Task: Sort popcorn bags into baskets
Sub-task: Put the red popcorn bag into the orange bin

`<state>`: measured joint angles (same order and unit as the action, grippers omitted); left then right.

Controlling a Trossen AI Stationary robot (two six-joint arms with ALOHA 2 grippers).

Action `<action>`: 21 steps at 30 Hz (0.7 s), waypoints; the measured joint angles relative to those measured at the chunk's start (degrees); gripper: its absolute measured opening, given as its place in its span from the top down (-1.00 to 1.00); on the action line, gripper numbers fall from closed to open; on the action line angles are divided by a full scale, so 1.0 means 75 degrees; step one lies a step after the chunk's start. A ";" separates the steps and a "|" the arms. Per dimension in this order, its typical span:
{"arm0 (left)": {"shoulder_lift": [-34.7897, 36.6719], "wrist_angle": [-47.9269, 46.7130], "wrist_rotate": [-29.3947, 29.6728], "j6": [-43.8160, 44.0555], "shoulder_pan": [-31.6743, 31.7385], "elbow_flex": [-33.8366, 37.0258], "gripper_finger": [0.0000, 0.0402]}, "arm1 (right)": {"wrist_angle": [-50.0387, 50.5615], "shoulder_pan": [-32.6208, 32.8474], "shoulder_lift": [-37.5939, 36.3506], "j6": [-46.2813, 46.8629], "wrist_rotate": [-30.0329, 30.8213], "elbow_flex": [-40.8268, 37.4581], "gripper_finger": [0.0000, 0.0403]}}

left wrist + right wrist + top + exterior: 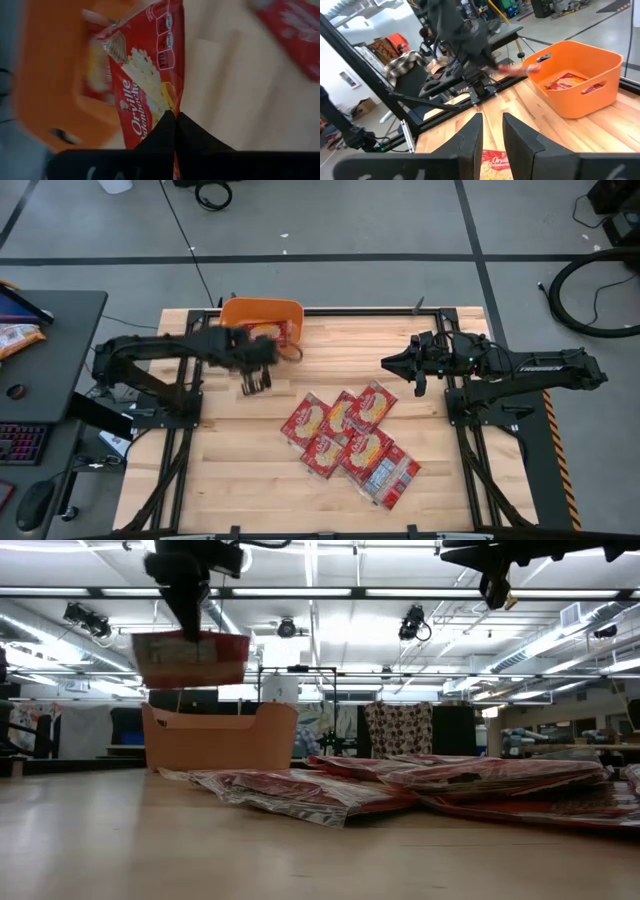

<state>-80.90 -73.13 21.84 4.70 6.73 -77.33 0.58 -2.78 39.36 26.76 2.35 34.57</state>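
Note:
My left gripper (175, 116) is shut on a red popcorn bag (145, 75), held in the air by the near side of the orange bin (262, 320). The low view shows the bag (190, 658) hanging below the gripper (188, 625), above the bin's rim (220, 712). Another bag (567, 80) lies inside the bin. Several more bags (345, 435) lie overlapping flat on the table's middle. My right gripper (492, 130) is open and empty, up in the air at the table's right (390, 363). My left gripper pinches the bag by one edge (167, 107) between its two fingers. The fingers come from above, pointing down. The bag hangs below them, lifted clear of the table and the bin.
The bin stands at the table's far edge, left of the middle. Bare wood (230, 460) lies near and left of the bag pile. A desk with a keyboard and an orange-and-white snack bag (15, 335) stands left of the table.

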 joint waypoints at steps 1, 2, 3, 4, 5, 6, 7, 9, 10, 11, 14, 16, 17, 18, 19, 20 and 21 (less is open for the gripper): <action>0.0026 0.0097 0.0070 -0.0321 0.0259 -0.0002 0.99 | 0.0015 -0.0006 0.0006 0.0003 0.0047 0.0000 0.61; 0.0030 0.0197 0.0112 -0.0661 0.0528 0.0001 0.99 | 0.0007 -0.0004 0.0017 0.0003 0.0108 0.0000 0.61; 0.0029 0.0348 0.0113 -0.1001 0.0778 0.0005 1.00 | -0.0017 -0.0004 0.0040 0.0003 0.0142 0.0003 0.61; -0.0012 0.0580 0.0115 -0.1303 0.1017 0.0006 1.00 | -0.0009 -0.0007 0.0048 0.0003 0.0151 0.0003 0.61; -0.0056 0.0859 0.0117 -0.1603 0.1250 0.0004 1.00 | -0.0011 -0.0007 0.0068 0.0003 0.0160 0.0003 0.61; -0.0098 0.1083 0.0114 -0.1890 0.1478 0.0007 1.00 | -0.0071 -0.0005 0.0100 0.0011 0.0160 0.0003 0.61; -0.0175 0.1298 0.0095 -0.2171 0.1724 0.0010 1.00 | -0.0127 -0.0004 0.0119 0.0044 0.0160 0.0003 0.61; -0.0314 0.1758 -0.0185 -0.2632 0.2179 0.0008 1.00 | -0.0143 -0.0006 0.0156 0.0077 0.0176 0.0003 0.61; -0.0416 0.1909 -0.0394 -0.2868 0.2409 0.0007 1.00 | -0.0164 -0.0004 0.0180 0.0085 0.0204 0.0003 0.61; -0.0519 0.1993 -0.0597 -0.3088 0.2617 0.0007 1.00 | -0.0175 -0.0004 0.0203 0.0097 0.0265 0.0003 0.61; -0.0964 0.2271 -0.0999 -0.3791 0.3163 0.0007 1.00 | -0.0198 -0.0004 0.0241 0.0298 0.0458 0.0003 0.61; -0.1277 0.2406 -0.1140 -0.4233 0.3421 0.0007 1.00 | -0.0169 -0.0007 0.0263 0.0423 0.0599 0.0001 0.61; -0.1459 0.2507 -0.1255 -0.4433 0.3543 0.0010 1.00 | -0.0179 -0.0007 0.0267 0.0462 0.0695 0.0000 0.61; -0.1624 0.2626 -0.1359 -0.4584 0.3651 0.0010 1.00 | -0.0196 -0.0005 0.0263 0.0513 0.0777 0.0001 0.61; -0.1809 0.2725 -0.1409 -0.4686 0.3763 0.0010 0.99 | -0.0195 -0.0005 0.0258 0.0584 0.0874 0.0003 0.61; -0.1991 0.2815 -0.1456 -0.4714 0.3879 0.0010 0.96 | -0.0195 -0.0005 0.0259 0.0625 0.0946 0.0002 0.61; -0.2153 0.2882 -0.1462 -0.4708 0.3971 0.0010 0.92 | -0.0197 -0.0007 0.0261 0.0654 0.0991 0.0001 0.61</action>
<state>-97.04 -51.51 10.87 -30.61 36.51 -77.25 -0.90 -2.83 41.32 31.67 9.78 34.58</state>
